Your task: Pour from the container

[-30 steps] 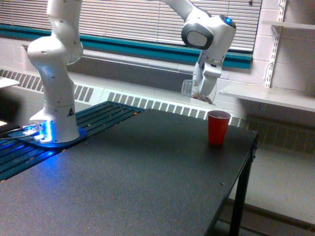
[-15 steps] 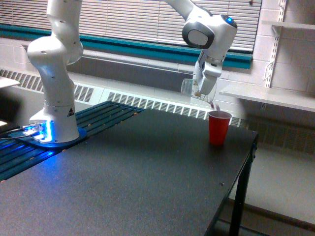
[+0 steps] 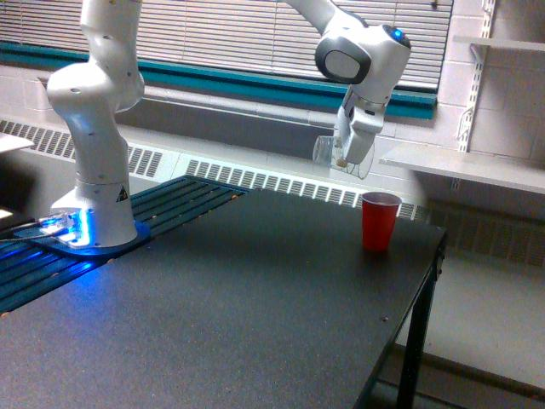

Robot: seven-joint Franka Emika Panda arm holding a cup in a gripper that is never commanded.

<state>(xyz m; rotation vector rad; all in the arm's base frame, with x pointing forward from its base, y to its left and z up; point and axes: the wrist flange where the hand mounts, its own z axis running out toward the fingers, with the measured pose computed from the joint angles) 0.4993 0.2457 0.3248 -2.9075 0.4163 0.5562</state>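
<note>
Exterior view, the arm at the pouring station. The gripper (image 3: 343, 153) is closed on the container (image 3: 327, 151), a small see-through cup held tipped far over, so that its long axis runs close to level rather than upright. One end of the cup juts from the fingers toward the exterior view's left; the end facing the red cup (image 3: 379, 221) shows past the fingers, on their right. A few dark bits show near the fingers; how much is left inside is too small to judge.

The red cup stands upright on the dark table (image 3: 221, 324), near its far edge. Relative to the red cup, the container hangs above and toward the exterior view's left, with its end at the fingers roughly above the opening. No stream is visible between the two.

Judgement: any further pour depends on this placement. The low end of the container has to stay above the red cup's mouth, or the bits may fall on the table beside the cup.
</note>
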